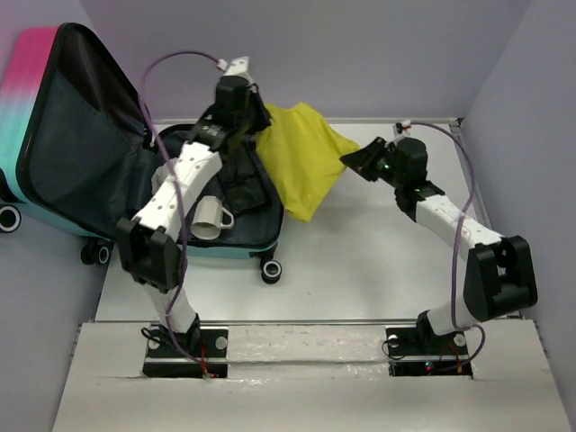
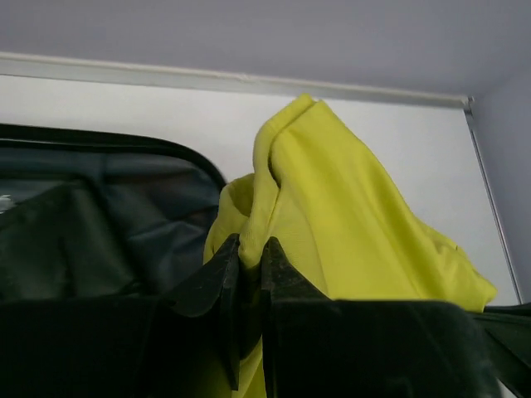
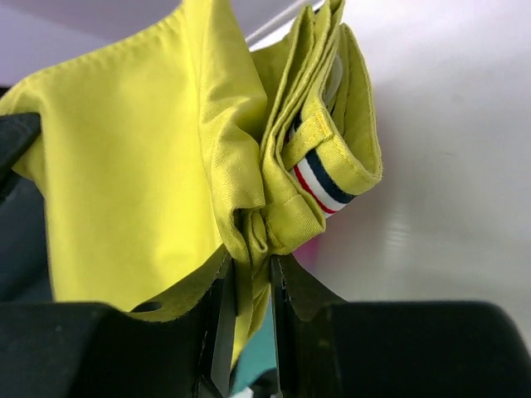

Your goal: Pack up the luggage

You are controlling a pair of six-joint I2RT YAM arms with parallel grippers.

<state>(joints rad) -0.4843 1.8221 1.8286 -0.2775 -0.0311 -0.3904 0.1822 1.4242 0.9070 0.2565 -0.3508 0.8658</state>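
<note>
Yellow shirt [image 1: 301,162] at rim of open luggage [image 1: 72,162], pinched by left tool [image 2: 249,249] and right tool [image 3: 249,269], both clamped narrow on cloth. White mug [image 1: 209,219] inside luggage.

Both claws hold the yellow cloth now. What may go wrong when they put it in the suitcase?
The yellow cloth hangs mostly outside the luggage, so its loose end may drape over the rim. The right claw pinches only a bunched edge, which might slip.

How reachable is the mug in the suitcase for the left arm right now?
Probably not yet: the left fingers are shut on the yellow shirt, and the mug lies close beside that arm's own forearm.
</note>
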